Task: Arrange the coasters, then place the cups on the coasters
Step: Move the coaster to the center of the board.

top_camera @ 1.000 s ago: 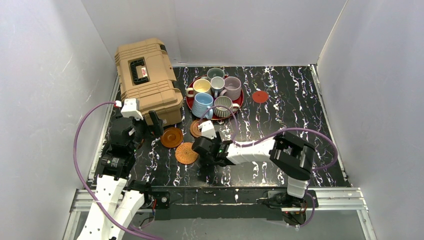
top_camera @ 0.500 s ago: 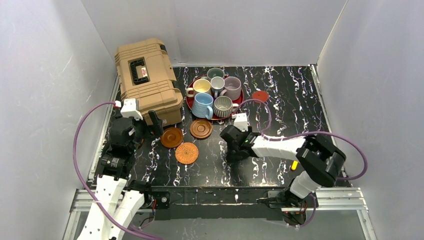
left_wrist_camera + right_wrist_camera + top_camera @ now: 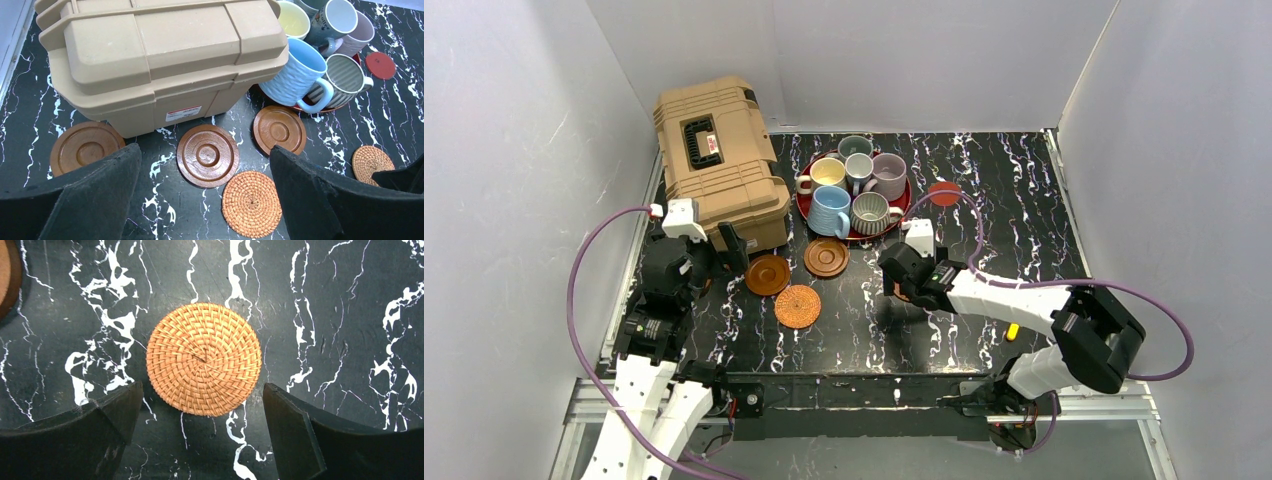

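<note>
My right gripper (image 3: 201,392) hangs open just above the table, and an orange woven coaster (image 3: 204,359) lies flat and free ahead of its fingertips. A second woven coaster (image 3: 797,306) and two brown wooden coasters (image 3: 767,274) (image 3: 826,257) lie left of centre. My left gripper (image 3: 205,150) is open above them with nothing in it. A third brown coaster (image 3: 82,147) lies by the case. The pinkish-red coaster (image 3: 943,193) sits to the right of the tray. Several cups (image 3: 830,210) crowd the red tray (image 3: 902,207).
A big tan hard case (image 3: 719,160) fills the back left, close to my left arm. A small yellow object (image 3: 1012,330) lies at the front right near the right arm's elbow. White walls enclose the black marbled table (image 3: 1004,240).
My right arm swung right, away from the left coasters, carrying a woven coaster to the table's middle. Its jaws then opened and the coaster lies free. The left arm stayed still.
</note>
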Robot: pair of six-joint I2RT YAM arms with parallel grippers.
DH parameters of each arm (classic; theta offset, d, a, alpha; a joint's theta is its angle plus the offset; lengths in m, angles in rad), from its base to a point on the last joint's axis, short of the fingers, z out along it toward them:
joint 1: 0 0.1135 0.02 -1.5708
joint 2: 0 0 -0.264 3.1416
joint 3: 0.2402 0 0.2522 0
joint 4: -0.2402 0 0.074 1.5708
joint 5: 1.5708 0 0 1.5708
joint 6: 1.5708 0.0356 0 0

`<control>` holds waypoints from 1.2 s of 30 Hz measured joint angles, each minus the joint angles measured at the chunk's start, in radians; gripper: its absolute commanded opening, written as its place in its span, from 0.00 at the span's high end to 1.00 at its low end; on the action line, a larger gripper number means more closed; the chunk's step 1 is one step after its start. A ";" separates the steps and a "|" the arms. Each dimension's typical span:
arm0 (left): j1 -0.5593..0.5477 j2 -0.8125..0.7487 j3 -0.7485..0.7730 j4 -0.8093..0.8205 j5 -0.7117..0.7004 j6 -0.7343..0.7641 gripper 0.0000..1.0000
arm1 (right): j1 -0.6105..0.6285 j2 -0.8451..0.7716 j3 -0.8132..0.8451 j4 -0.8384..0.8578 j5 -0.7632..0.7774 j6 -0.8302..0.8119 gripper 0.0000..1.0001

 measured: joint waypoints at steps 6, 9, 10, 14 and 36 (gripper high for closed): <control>0.000 0.002 0.000 0.000 -0.001 0.000 0.01 | -0.010 0.000 0.000 -0.042 -0.015 0.036 0.02; 0.000 0.006 0.000 0.000 0.000 0.000 0.01 | -0.010 0.000 -0.002 -0.048 -0.029 0.057 0.01; 0.000 0.009 0.000 0.000 0.000 0.000 0.01 | -0.010 0.000 -0.005 -0.047 -0.035 0.066 0.02; 0.000 0.014 0.000 0.000 0.000 0.000 0.01 | -0.010 0.004 -0.035 -0.039 -0.074 0.093 0.02; 0.000 0.012 0.000 0.000 0.002 0.000 0.01 | -0.034 0.106 -0.025 -0.005 -0.085 0.209 0.02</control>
